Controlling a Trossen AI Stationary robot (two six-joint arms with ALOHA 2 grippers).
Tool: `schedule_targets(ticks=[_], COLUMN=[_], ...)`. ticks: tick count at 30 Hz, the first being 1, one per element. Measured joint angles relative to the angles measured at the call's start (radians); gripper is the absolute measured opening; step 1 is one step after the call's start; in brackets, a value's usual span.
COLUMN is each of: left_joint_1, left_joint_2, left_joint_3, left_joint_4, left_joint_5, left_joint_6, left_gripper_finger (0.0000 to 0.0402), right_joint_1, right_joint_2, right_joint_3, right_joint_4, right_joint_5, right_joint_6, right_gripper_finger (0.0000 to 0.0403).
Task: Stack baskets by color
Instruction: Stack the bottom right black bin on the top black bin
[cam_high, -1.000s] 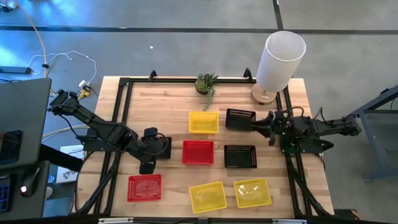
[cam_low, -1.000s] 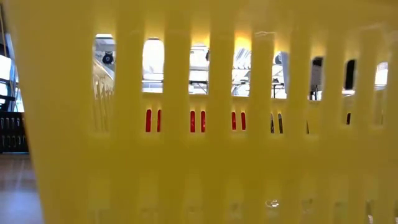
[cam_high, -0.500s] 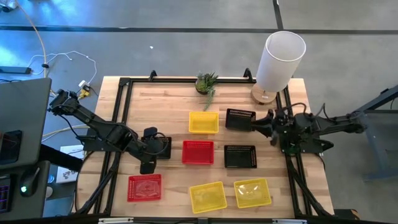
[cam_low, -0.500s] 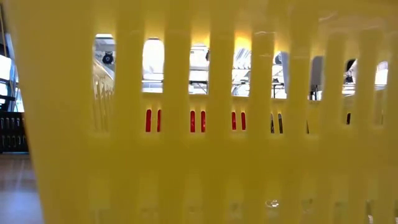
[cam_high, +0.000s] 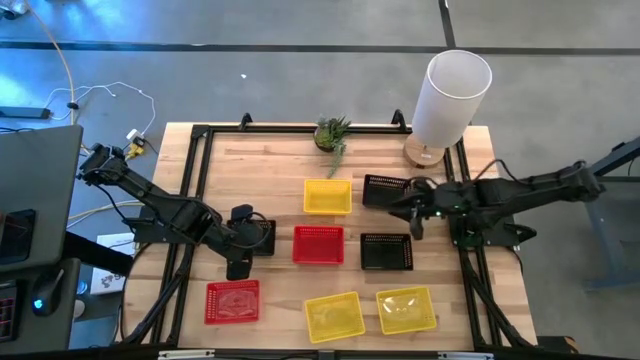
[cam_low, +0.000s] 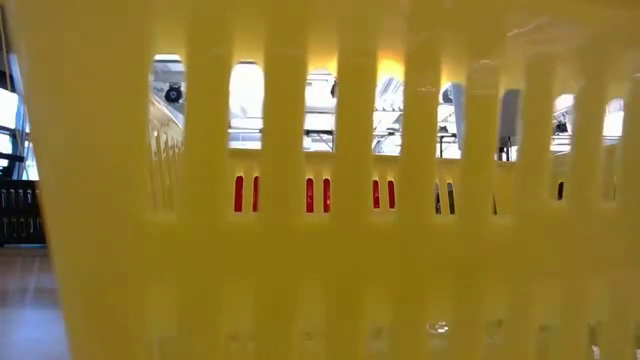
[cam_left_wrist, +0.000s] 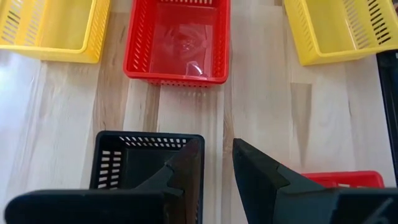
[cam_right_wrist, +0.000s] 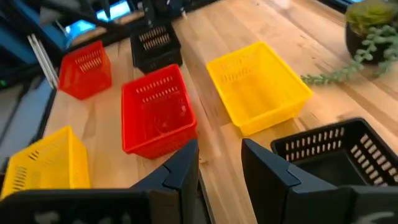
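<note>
1. Reaching out over the table, our right gripper (cam_high: 414, 207) hangs just beside the far black basket (cam_high: 386, 190); its fingers stand apart and hold nothing
2. We think the job right now is to grab this black basket and put it into the near black basket (cam_high: 386, 252), which sits close by
3. To do it well, we should put one finger inside the basket and one outside, squeeze a wall, and lift it straight up
4. We should keep it flat and line up the corners before we let go
5. The far black basket sits flat with its open side up, and its long side runs across the table from left to right, a little crooked
6. The near black basket lies the same way, so we need almost no turning
7. Our left gripper (cam_high: 243, 240) waits over a third black basket (cam_high: 262, 237), fingers a little apart; we cannot tell if it holds the wall
</note>
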Motion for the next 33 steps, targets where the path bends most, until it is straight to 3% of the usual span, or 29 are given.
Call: schedule_targets(ticks=[11,17,33], left_joint_1=[0.000,0.000,0.000], left_joint_2=[0.000,0.000,0.000], left_joint_3=[0.000,0.000,0.001], left_joint_4=[-0.001,-0.001,-0.001], left_joint_5=[0.000,0.000,0.000], left_joint_6=[-0.022,-0.023,-0.049], left_gripper_finger=[0.0083,0.0083,0.0083], right_joint_1=[0.006,0.053,0.105], right_joint_2=[0.274,0.385,0.565], right_joint_3=[0.113,0.171,0.195], right_joint_4=[-0.014,-0.037,-0.127], right_joint_5=[-0.101,-0.104,-0.075], right_joint_6=[-0.040,-0.074,-0.047], right_gripper_finger=[0.0110,0.0110,0.0110])
